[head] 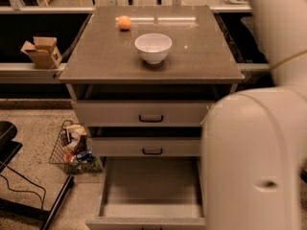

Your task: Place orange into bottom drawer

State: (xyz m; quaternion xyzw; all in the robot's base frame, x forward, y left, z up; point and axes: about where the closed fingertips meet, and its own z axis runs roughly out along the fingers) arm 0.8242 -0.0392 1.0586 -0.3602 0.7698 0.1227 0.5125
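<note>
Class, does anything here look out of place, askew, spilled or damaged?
Nothing is spilled or broken. The bottom drawer stands open and empty; the orange sits on the countertop behind the white bowl. The gripper is out of view; only the arm shows at right.

orange fruit (124, 22), grey bottom drawer (151, 183)

- The scene is lit warmly and rather dimly from above
- A bright streak of glare is thrown across the tabletop (201, 56) behind the white bowl (153, 47)
- Deep shadow is cast beneath the tabletop's edge
- The gripper is left out of view; only the pale arm (254, 162) at the right is evenly lit
</note>
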